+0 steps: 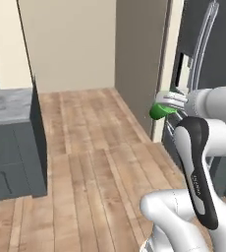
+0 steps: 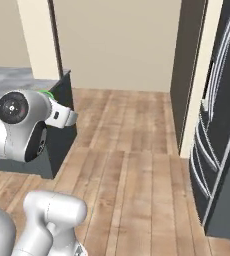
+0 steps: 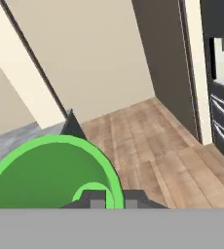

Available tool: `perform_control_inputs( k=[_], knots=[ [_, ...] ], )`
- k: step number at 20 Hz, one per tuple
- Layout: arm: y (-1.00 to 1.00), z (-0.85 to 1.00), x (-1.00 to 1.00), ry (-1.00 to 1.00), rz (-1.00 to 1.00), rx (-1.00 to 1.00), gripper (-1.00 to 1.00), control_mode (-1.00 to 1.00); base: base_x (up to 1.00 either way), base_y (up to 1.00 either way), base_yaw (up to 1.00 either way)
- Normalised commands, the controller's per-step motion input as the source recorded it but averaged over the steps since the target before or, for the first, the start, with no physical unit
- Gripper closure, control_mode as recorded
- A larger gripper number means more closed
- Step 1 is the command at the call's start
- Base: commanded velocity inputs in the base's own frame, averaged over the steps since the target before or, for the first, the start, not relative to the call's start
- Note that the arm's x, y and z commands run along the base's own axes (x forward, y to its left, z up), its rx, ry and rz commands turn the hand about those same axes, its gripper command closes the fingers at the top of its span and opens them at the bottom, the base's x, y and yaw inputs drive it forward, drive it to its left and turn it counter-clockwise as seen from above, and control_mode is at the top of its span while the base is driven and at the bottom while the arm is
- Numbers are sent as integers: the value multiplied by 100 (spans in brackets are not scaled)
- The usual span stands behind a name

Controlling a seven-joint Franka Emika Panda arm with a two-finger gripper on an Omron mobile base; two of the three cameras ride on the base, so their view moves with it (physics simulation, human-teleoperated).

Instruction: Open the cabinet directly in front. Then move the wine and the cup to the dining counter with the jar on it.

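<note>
- The claw is squeezed tight on the rim of the cup, a small bright green one with no handle
- In the hand view the cup sits right at the fingertips and we look into its open mouth, so the claw pinches one side of the rim, with one finger inside and one outside, I think
- The cup is up in the air, high over the wood floor, touching nothing else. It is held out in front of the arm so it can ride along while the base drives
- To the left stands a marble counter with dark grey drawer fronts and a plain beige wall behind it. This may be the dining counter, but I see no jar on it, so I cannot be sure
- To the right is a tall dark fridge with long silver handles
- The cup is not set down yet, and it is well apart from the counter
- Next the claw must bring it over the marble top and lower it gently, so it does not tip
</note>
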Motion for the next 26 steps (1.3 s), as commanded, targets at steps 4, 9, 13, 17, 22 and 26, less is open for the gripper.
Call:
perform_control_inputs(
  k=[4, 9, 13, 17, 22, 26],
  knots=[
    [0, 0, 0, 0, 0, 0, 100, 100, 0, 4, 60],
    [0, 0, 0, 0, 0, 0, 100, 100, 17, 26, 0],
    [0, 0, 0, 0, 0, 0, 100, 100, 89, 100, 0],
    [0, 0, 0, 0, 0, 0, 100, 100, 100, 100, -1],
    [0, 0, 0, 0, 0, 0, 100, 100, 100, 100, -1],
    [0, 0, 0, 0, 0, 0, 100, 100, 95, 100, 0]
  ],
)
